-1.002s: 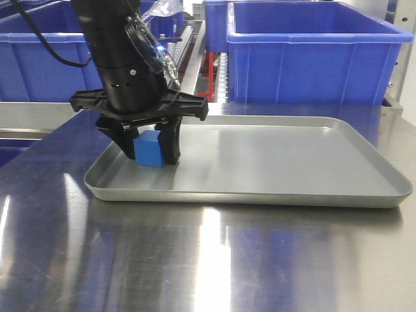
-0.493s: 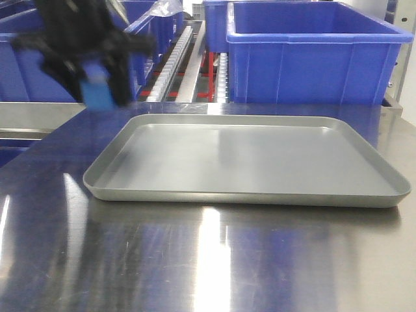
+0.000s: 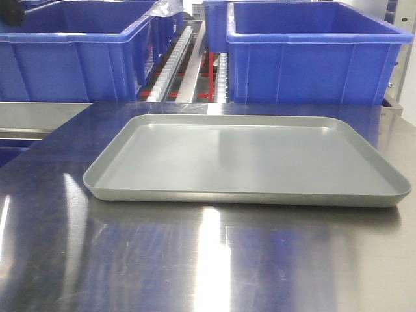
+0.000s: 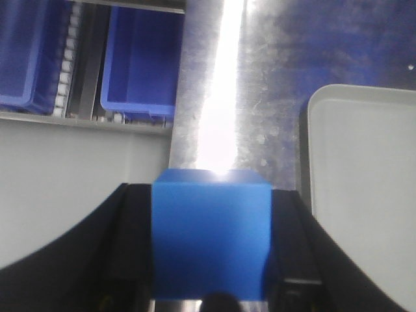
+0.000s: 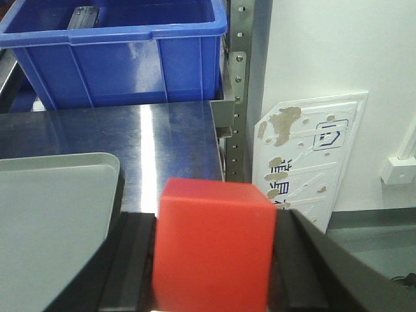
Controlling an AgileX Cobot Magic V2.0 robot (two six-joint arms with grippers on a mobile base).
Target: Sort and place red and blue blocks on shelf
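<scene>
1. Grip on the left: the left gripper (image 4: 211, 263) is clenched on the blue block (image 4: 211, 240), one dark finger (image 4: 133, 253) pressed to each side face. In the left wrist view the block hangs above the glare-streaked tabletop (image 4: 214, 97). The tray (image 4: 364, 188) lies at 3 o'clock of it and apart from it, and a blue tub (image 4: 140, 58) lies at 11 o'clock.

2. Centre, front view: the grey tray (image 3: 247, 197) lies flat on the steel tabletop (image 3: 208, 266) with nothing in it. Behind it, one blue tub (image 3: 71, 62) stands at 11 o'clock and another (image 3: 312, 62) at 1 o'clock. The white rollers of the shelf (image 3: 170, 65) run between them at 12 o'clock. No block rests on the part of the shelf that shows here, and only part of the left gripper is in this view, at the top left corner.

3. Grip on the right: the right gripper (image 5: 214, 266) is clamped on the red block (image 5: 214, 244). The right wrist view shows the tray's corner (image 5: 58, 195) at 9 o'clock of the block, and a blue tub (image 5: 117, 52) between 11 and 12 o'clock, beyond the tabletop's edge.

4. Progress, as I judge it:
   - Done: both blocks are picked up and clear of the tray, so the pick-up half looks finished.
   - Left: carry each block to the shelf, set the two down sorted by colour, and let go.
</scene>
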